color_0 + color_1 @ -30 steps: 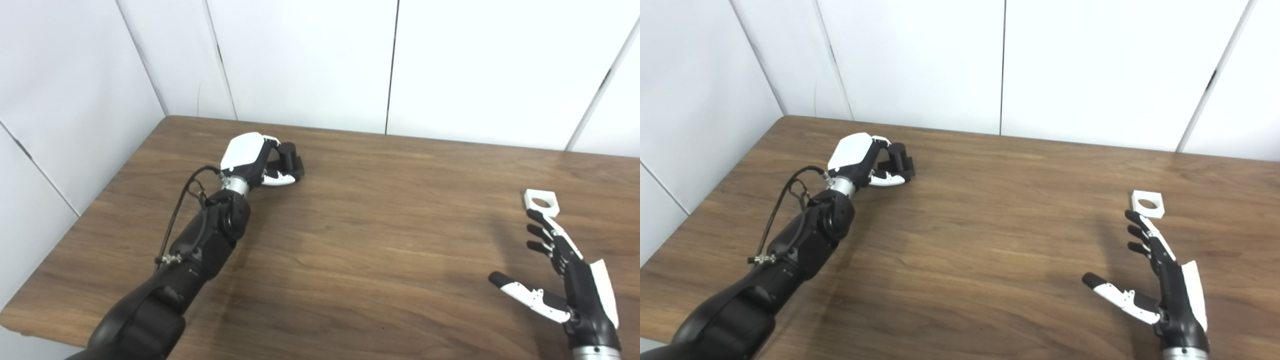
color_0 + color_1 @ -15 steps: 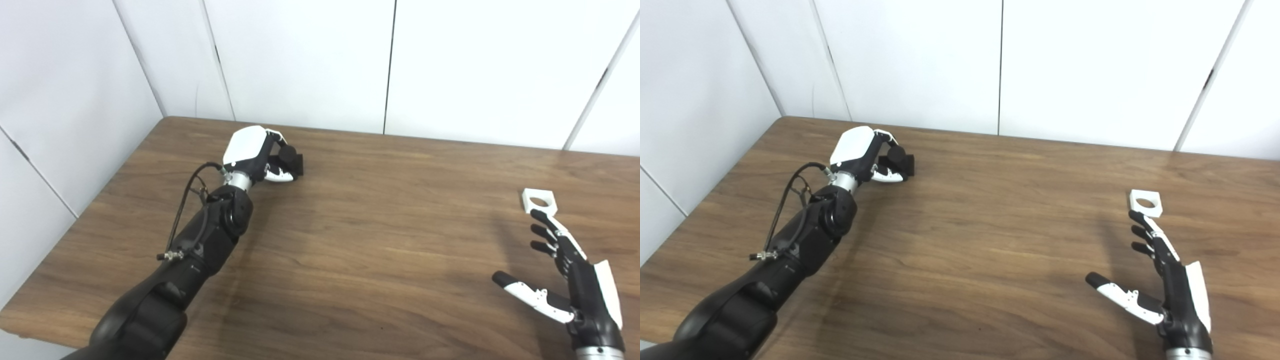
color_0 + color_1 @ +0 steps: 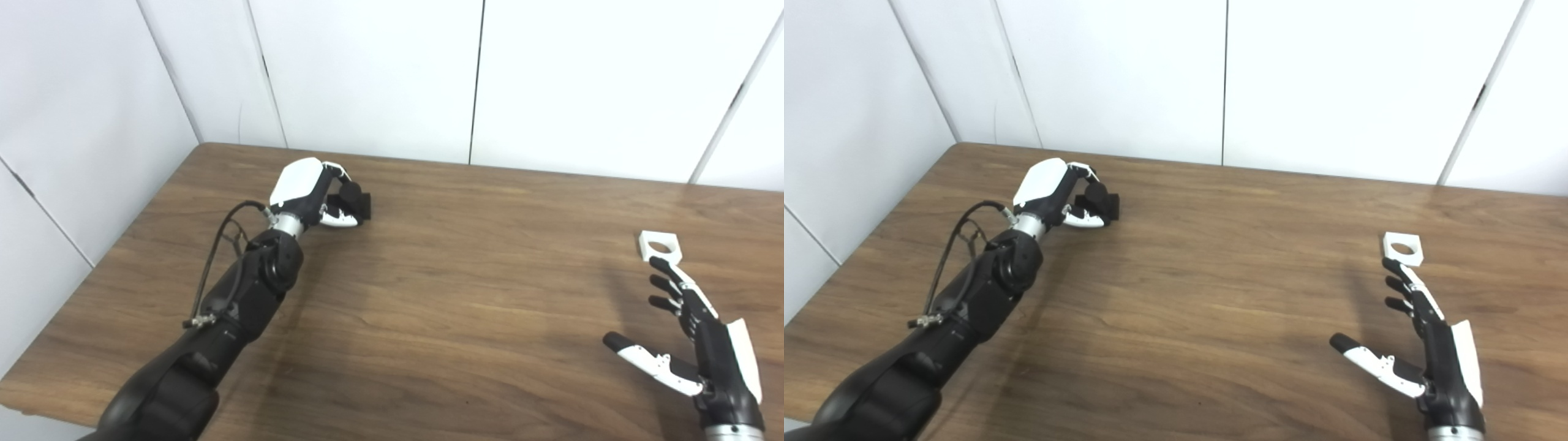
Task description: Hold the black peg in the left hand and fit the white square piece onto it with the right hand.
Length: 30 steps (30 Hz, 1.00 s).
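Observation:
The black peg, a short cylinder on a square base, sits at the far left of the wooden table. My left hand is shut on it, fingers curled over its top and thumb under its near side. I cannot tell whether its base touches the wood. The white square piece, with a round hole, lies flat at the right. Just behind it, toward me, my right hand hovers open with fingers spread. The fingertips reach the piece's near edge, and the hand holds nothing.
White wall panels enclose the table at the back and left. A black cable loops along my left forearm. The table's near edge shows at the bottom left.
My left fingers have curled tighter over the black peg, and the hand has turned slightly with it. The right hand stays open in about the same place.

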Available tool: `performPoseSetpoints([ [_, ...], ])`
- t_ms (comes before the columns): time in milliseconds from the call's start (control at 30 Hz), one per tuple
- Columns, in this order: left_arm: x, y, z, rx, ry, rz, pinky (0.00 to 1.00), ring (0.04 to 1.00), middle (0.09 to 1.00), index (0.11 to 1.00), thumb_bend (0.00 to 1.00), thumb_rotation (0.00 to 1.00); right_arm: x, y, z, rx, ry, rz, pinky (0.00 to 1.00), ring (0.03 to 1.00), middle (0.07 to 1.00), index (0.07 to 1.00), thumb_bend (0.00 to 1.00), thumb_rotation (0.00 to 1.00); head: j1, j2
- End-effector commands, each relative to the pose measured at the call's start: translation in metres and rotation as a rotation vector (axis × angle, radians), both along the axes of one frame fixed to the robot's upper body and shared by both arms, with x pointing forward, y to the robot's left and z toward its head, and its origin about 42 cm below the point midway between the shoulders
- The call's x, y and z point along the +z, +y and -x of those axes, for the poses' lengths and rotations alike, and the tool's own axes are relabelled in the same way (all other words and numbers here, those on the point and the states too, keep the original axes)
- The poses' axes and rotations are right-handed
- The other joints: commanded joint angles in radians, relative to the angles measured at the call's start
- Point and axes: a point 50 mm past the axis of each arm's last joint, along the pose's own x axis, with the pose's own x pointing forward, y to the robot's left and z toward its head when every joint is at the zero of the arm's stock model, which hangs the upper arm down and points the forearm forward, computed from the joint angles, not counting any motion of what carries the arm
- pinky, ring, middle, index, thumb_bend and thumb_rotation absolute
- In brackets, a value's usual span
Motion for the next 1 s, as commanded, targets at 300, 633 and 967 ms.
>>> performPoseSetpoints([
  [300,0.024,-0.008,0.008,-0.273,0.089,0.126,0.88,0.918,0.871,0.49,0.52,0.08,-0.001,-0.002,0.0,0.003,-0.006,0.005,0.78,0.867,0.914,0.867,0.85,0.44,0.0,0.003],
  [633,0.035,-0.022,0.017,-0.474,0.142,0.176,0.84,0.907,0.852,0.489,0.52,0.07,-0.001,0.002,0.002,0.003,-0.008,-0.01,0.78,0.865,0.91,0.863,0.85,0.44,-0.012,0.008],
  [967,0.031,-0.054,0.03,-0.618,0.194,0.179,0.83,0.905,0.851,0.488,0.52,0.07,0.002,0.005,0.004,-0.008,-0.003,0.005,0.8,0.868,0.911,0.865,0.84,0.44,-0.033,0.015],
])
